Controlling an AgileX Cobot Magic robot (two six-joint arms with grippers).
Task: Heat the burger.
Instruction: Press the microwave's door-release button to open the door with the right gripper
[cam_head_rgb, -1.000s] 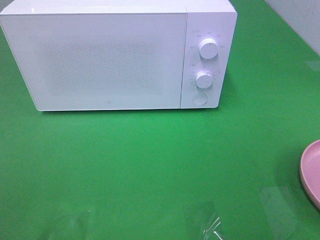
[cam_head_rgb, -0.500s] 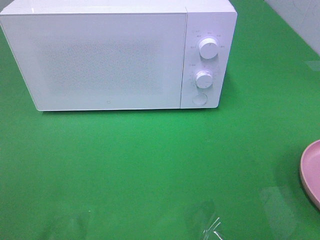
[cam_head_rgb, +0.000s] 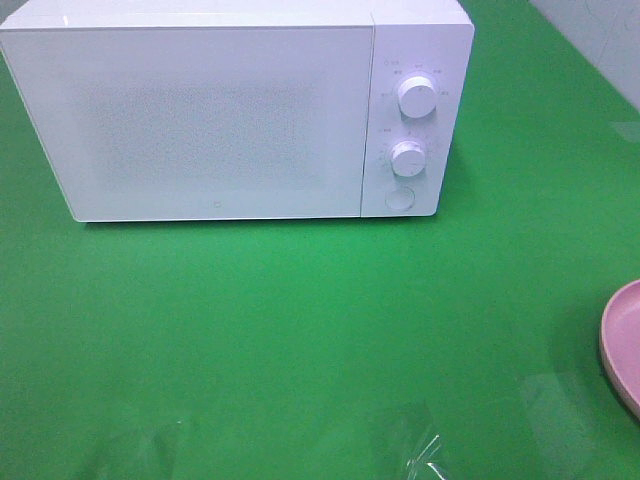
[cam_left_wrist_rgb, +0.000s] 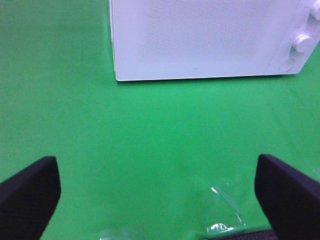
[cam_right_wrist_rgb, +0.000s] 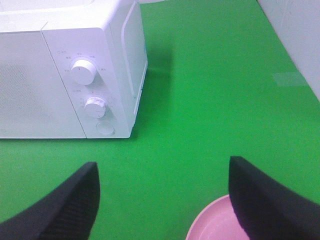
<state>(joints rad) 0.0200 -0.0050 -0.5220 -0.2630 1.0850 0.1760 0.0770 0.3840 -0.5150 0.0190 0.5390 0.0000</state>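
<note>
Exterior high shows microwave closed, plate well apart.

One microwave, two knobs, one pink plate

My station reads as a staged robotics test bench rather than a home kitchen. A boxy white microwave oven with two round dials stands on a flat bright green table covering. Clear tape patches are stuck to the covering, and a plain white wall borders it.
</note>
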